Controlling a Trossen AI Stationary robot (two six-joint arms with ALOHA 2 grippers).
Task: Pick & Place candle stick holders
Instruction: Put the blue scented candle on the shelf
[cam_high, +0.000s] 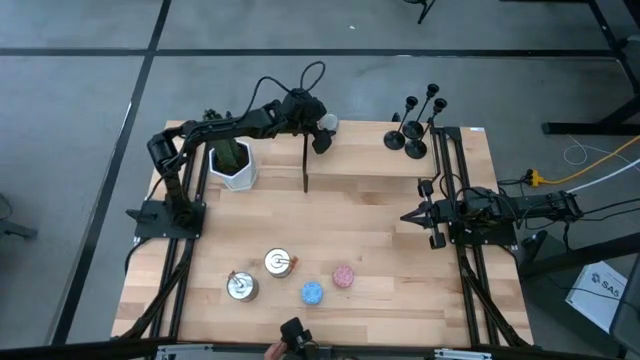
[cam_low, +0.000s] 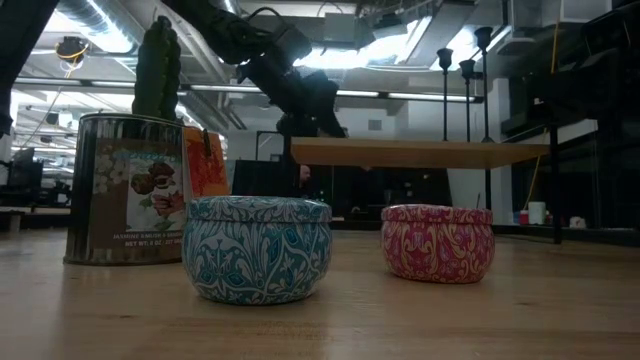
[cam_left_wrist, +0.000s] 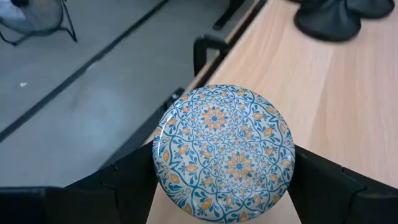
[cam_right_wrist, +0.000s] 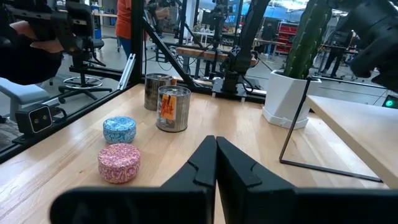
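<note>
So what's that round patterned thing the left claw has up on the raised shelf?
It is a round tin, seen from above in the left wrist view. Its glossy, slightly domed lid is pale, with blue scrollwork and orange flowers. It sits flat and upright at the edge of the light wooden shelf. The left gripper has its dark fingers close against both sides, seemingly gripping it. A black candle stick holder stands farther along the shelf, apart from it.

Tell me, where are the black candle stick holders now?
In the high view, the candle stick holders stand clustered at the table's far right corner, on the raised wooden shelf, right of the left tool and its round patterned tin.
</note>
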